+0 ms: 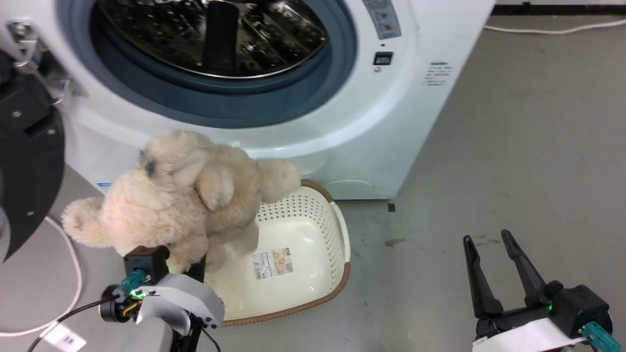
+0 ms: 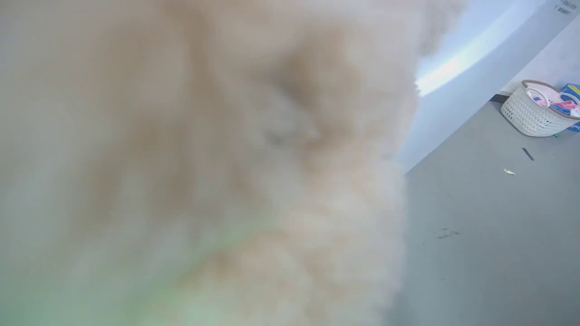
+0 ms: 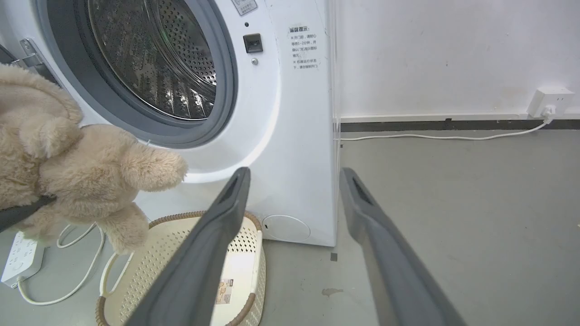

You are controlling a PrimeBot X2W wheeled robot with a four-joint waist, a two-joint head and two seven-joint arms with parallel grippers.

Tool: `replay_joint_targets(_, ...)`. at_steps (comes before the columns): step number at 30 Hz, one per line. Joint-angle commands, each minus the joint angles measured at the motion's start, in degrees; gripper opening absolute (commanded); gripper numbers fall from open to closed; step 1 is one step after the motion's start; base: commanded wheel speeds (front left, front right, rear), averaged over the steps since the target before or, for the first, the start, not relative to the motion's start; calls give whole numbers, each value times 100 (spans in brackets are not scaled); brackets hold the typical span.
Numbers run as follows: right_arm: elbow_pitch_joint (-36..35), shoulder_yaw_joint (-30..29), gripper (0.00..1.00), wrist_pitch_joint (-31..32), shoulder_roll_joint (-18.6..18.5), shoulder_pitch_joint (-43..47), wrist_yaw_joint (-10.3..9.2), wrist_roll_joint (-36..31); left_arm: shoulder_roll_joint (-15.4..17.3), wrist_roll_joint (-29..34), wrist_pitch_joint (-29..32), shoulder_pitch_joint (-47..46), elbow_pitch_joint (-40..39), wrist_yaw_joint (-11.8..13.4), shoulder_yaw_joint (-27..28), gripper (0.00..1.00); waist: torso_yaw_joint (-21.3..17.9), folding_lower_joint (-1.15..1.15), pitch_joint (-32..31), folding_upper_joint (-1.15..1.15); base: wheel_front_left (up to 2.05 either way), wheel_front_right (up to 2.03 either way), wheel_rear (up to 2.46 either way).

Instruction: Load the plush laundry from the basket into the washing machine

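The plush laundry, a shaggy cream teddy bear, hangs in the air above the left end of the basket, in front of the washing machine. My left gripper is shut on the bear from below, its fingertips buried in fur. One dark finger presses into the bear's side in the right wrist view. Blurred fur covers most of the left wrist view. The steel drum stands open, with the black door swung out at the left. My right gripper is open over bare floor, right of the basket.
A white power strip and its cable lie on the floor left of the basket. Another cable runs along the wall to a socket. A second basket with colourful items stands far off. Grey floor spreads to the right.
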Motion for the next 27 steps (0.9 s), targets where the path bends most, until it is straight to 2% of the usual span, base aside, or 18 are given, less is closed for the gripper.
replay_joint_targets(1, -20, -2, 100, -25, 14, 79, 5, 2, 19, -9, -32, 97, -340, -19, 51, 0, 54, 2, -34, 0, 0, 0, 0)
replay_joint_targets(7, -152, 11, 100, -25, 14, -19, 5, 19, 62, -148, -32, 13, -1099, -24, 81, 0, -13, 2, 282, 0, 0, 0, 0)
replay_joint_targets(10, -227, 53, 100, -25, 14, -112, 5, -19, 217, -202, 20, -366, -1399, -25, -87, 0, -98, 2, 583, 0, 0, 0, 0)
replay_joint_targets(13, -288, 135, 100, -25, 14, -258, 5, 23, 434, -280, 364, -1093, -1699, -26, -87, 0, -265, 2, 1042, 0, 0, 0, 0)
replay_joint_targets(14, -288, 135, 100, -25, 14, -258, 5, 23, 434, -280, 364, -1093, -1699, -26, -87, 0, -265, 2, 1042, 0, 0, 0, 0)
replay_joint_targets(16, -324, 200, 100, -25, 14, -405, 5, 81, 638, -301, 727, -1721, -1739, -11, -10, 0, -428, 2, 1379, 0, 0, 0, 0)
replay_joint_targets(20, -373, 244, 100, -25, 14, -546, 5, 189, 851, -357, 1132, -2369, -1662, 23, 114, 0, -621, 2, 1719, 0, 0, 0, 0)
replay_joint_targets(21, -416, 285, 100, -25, 14, -625, 5, 264, 1005, -377, 1407, -2814, -1573, 40, 174, 0, -742, 2, 1947, 0, 0, 0, 0)
replay_joint_targets(22, -416, 285, 100, -25, 14, -625, 5, 264, 1005, -377, 1407, -2814, -1573, 40, 174, 0, -742, 2, 1947, 0, 0, 0, 0)
replay_joint_targets(27, -487, 413, 100, -25, 14, -811, 5, 426, 1386, -367, 2107, -4083, -1076, 36, 192, 0, -1008, 2, 2483, 0, 0, 0, 0)
